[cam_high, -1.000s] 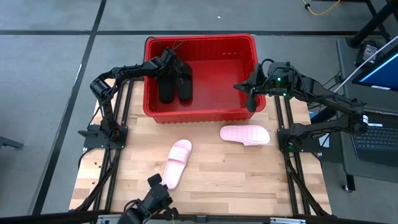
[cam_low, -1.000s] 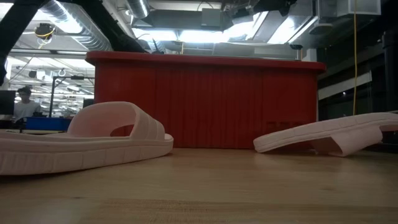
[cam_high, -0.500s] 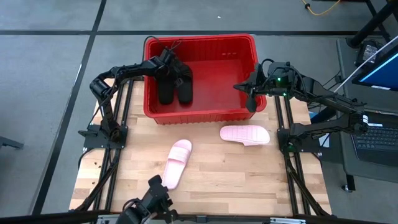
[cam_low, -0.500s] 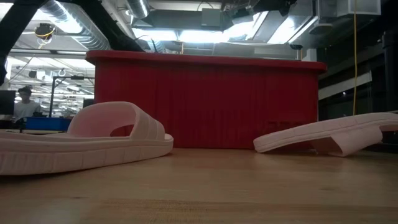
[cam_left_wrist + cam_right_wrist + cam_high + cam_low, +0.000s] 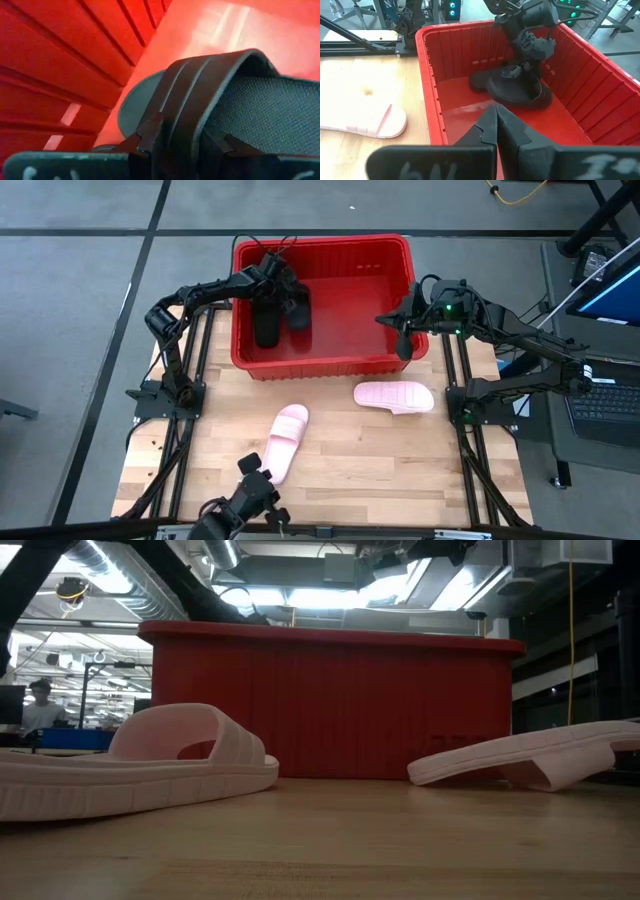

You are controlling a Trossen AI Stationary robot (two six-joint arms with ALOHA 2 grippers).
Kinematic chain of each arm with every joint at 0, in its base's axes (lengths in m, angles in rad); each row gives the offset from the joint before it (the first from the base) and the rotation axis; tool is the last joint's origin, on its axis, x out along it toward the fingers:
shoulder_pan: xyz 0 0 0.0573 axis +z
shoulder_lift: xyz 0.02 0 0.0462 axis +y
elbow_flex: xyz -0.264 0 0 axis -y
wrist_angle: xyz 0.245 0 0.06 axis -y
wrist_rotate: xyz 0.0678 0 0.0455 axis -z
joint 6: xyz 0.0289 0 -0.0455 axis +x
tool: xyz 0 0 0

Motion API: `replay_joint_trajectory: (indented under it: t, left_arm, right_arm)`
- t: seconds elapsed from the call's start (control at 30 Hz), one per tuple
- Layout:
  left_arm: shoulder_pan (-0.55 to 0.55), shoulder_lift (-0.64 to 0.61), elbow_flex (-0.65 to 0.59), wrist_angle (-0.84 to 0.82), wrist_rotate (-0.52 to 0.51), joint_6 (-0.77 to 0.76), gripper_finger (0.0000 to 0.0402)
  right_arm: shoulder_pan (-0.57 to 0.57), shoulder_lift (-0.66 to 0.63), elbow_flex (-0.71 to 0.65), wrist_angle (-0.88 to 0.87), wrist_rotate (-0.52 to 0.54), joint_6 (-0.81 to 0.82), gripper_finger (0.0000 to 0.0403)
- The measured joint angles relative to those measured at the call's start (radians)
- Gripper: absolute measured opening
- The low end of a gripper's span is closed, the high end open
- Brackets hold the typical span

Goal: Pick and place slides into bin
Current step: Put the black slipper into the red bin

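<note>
1. Inside the red bin (image 5: 323,250), near its left wall, the left pincer (image 5: 278,278) is clamped on the wide strap of a black slide (image 5: 240,100); the left wrist view shows both fingers pinching that strap, with the bin's ribbed wall close alongside.
2. A second black slide (image 5: 267,323) lies on the bin floor just beside the held one, along the left wall.
3. At the bin's right wall, the right pincer (image 5: 404,330) hangs over the rim, fully clenched and holding nothing; that arm waits.
4. Out on the bench (image 5: 380,470), two pale pink slides are not yet binned: one (image 5: 394,396) lies just in front of the bin's near wall toward the right edge, looking upturned in the low view; the other (image 5: 284,442) sits nearer the middle, well apart from the bin.
5. Judged step: placing the second black slide, about halfway through the task.
6. The next move calls for releasing the strap so the slide settles in the bin, lifting clear of the rim, then going for a pink slide.
</note>
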Motion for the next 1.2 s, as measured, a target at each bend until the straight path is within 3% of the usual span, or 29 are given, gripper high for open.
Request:
replay_joint_trajectory:
  t: [0.67, 0.77, 0.93, 1.2]
  left_arm:
    - [-0.008, 0.0, 0.0, -0.07, 0.028, -0.054, 0.0186]
    - [-0.008, 0.0, 0.001, -0.119, 0.051, -0.046, 0.0191]
    - [-0.008, 0.0, 0.001, -0.107, -0.035, -0.041, 0.0186]
    - [-0.02, 0.0, 0.001, -0.066, -0.013, -0.061, 0.0181]
  right_arm:
    - [0.0, 0.0, 0.0, 0.0, 0.0, 0.0, 0.0004]
    - [0.0, 0.0, 0.0, 0.0, 0.0, 0.0, 0.0004]
    - [0.0, 0.0, 0.0, -0.001, 0.0, 0.0, 0.0004]
    - [0.0, 0.0, 0.0, -0.049, 0.0, 0.0, 0.0004]
